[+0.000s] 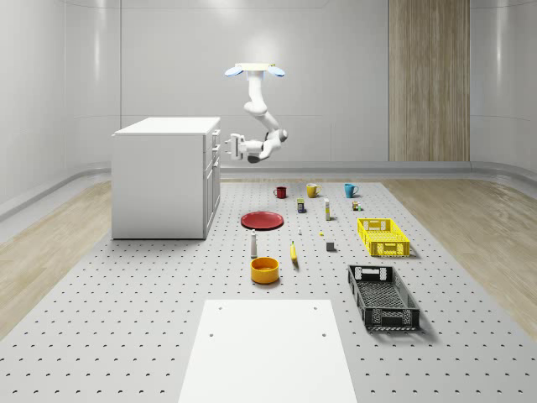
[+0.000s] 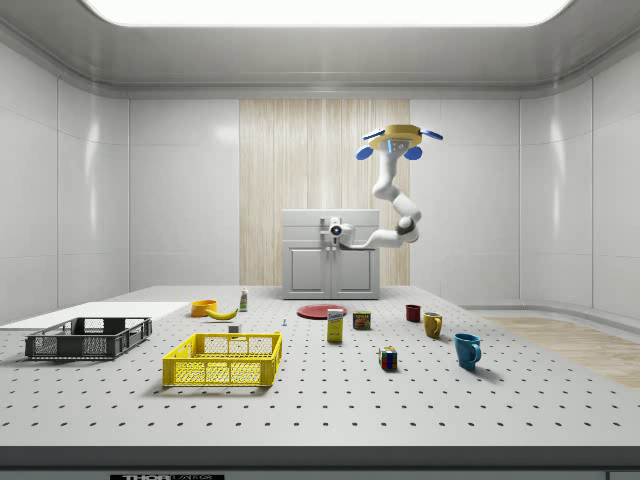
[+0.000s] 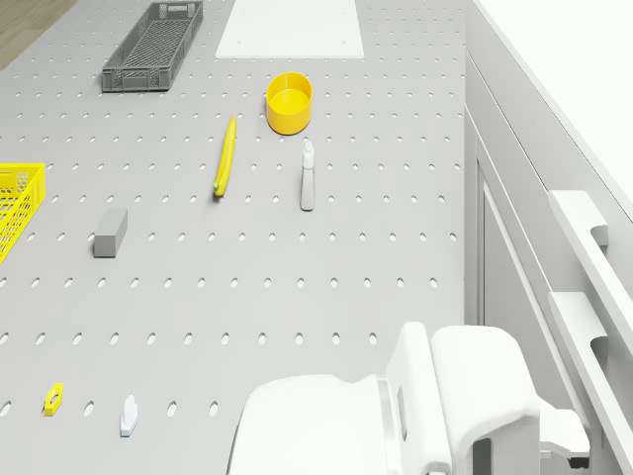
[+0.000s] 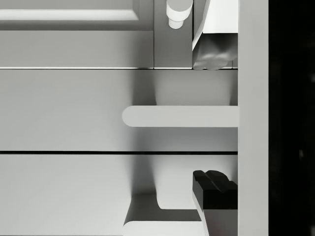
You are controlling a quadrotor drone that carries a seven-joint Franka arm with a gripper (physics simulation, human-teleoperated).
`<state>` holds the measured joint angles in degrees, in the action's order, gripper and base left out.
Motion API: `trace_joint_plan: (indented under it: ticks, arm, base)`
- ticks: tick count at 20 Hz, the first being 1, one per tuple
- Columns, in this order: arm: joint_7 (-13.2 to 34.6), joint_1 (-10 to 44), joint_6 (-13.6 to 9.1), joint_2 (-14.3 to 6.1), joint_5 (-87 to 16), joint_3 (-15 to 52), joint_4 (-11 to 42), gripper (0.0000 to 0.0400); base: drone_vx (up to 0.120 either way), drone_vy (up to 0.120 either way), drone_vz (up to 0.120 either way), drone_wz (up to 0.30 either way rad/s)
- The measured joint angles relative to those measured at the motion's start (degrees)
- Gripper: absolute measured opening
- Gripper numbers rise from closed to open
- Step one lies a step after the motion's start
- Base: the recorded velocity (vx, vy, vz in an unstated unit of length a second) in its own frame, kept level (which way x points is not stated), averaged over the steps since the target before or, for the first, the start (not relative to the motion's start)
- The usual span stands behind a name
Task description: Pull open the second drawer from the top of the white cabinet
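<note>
White cabinet (image 1: 168, 176) is seen standing on the perforated floor at the whole-scene view's left, drawer fronts facing that view's right. Drawer stack is seen at the cabinet's upper front corner (image 1: 215, 151); second drawer from the top (image 4: 74, 110) is seen shut, flush with the fronts beside it, its bar handle (image 4: 179, 116) in the middle of the wrist view.

End effector (image 1: 230, 146) is held level at drawer height, just beside the cabinet front. In the wrist view, 2 fingers are seen apart, 1 light fingertip (image 4: 214, 54) on 1 side of the bar handle and 1 dark fingertip (image 4: 214, 189) on the other; the handle sits between them, no contact visible. Fingers are spread, nothing clamped.

Drone (image 1: 254, 71) is seen hovering high, off the cabinet's drawer side, over the floor near the far mugs, arm bent down and back toward the cabinet.

Further right in the whole-scene view: red plate (image 1: 263, 220), orange bowl (image 1: 264, 269), banana (image 1: 294, 252), red mug (image 1: 280, 192), yellow mug (image 1: 312, 191), blue mug (image 1: 350, 190), yellow crate (image 1: 383, 237), black crate (image 1: 383, 297). White board (image 1: 267, 353) lies flat in the foreground.
</note>
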<state>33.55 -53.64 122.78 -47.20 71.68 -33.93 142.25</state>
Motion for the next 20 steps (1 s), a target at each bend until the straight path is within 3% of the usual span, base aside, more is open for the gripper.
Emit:
trace_joint_plan:
  ticks: [12,20]
  arm:
    - [-2.7,-0.3,0.9,4.9,5.7,3.3,-1.8,0.03]
    - [-3.1,1.8,-0.6,5.9,6.9,4.7,-2.0,0.03]
  base:
    - [0.0,0.0,0.0,0.0]
    - [0.0,0.0,0.0,0.0]
